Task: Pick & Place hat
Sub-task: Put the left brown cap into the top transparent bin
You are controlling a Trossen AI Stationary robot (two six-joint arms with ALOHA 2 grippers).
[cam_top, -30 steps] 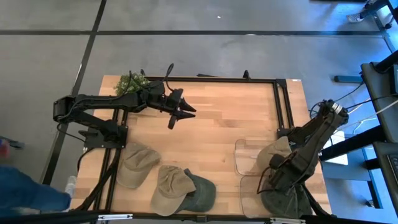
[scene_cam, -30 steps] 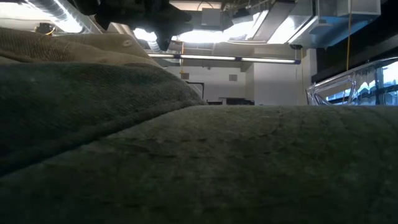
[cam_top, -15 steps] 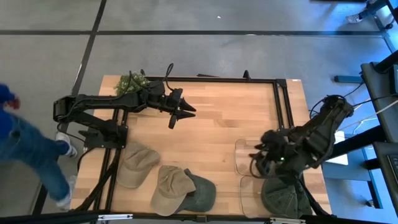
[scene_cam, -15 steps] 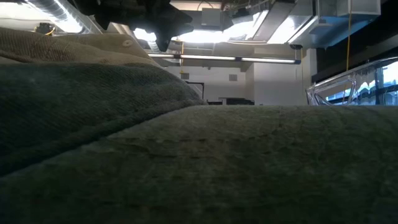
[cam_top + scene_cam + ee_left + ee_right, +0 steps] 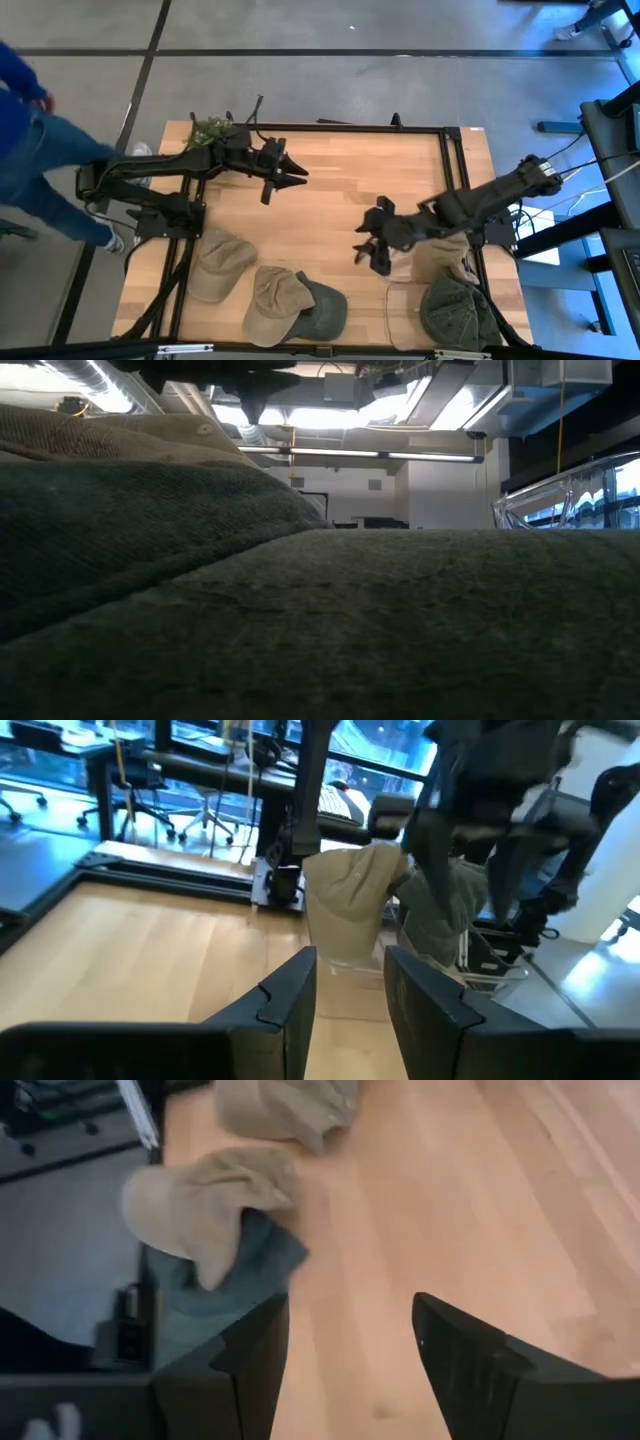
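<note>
Two tan hats (image 5: 220, 262) (image 5: 270, 292) and a dark green hat (image 5: 322, 310) lie near the table's near edge; the second tan hat overlaps the green one, as the right wrist view shows with tan hat (image 5: 205, 1205) on green hat (image 5: 245, 1270). Another tan hat (image 5: 445, 255) and a green hat (image 5: 455, 312) sit in the clear bins on the right. My right gripper (image 5: 368, 245) (image 5: 350, 1360) hangs open and empty above bare wood, left of the bins. My left gripper (image 5: 285, 175) (image 5: 350, 990) waits open over the far middle of the table.
Clear plastic bins (image 5: 398, 262) (image 5: 560, 500) stand at the table's right near corner. A green plant (image 5: 212, 130) sits at the far left corner. A black frame (image 5: 455, 170) edges the table. A person (image 5: 30, 150) walks past the left side. A green hat (image 5: 320, 620) fills the low view.
My right gripper has drawn back from above the bins and swung toward the table's left, now over bare wood at mid-table. The tan and green hats stay in the bins. My left gripper has shifted slightly toward the left edge. A person has walked along the table's left side.
</note>
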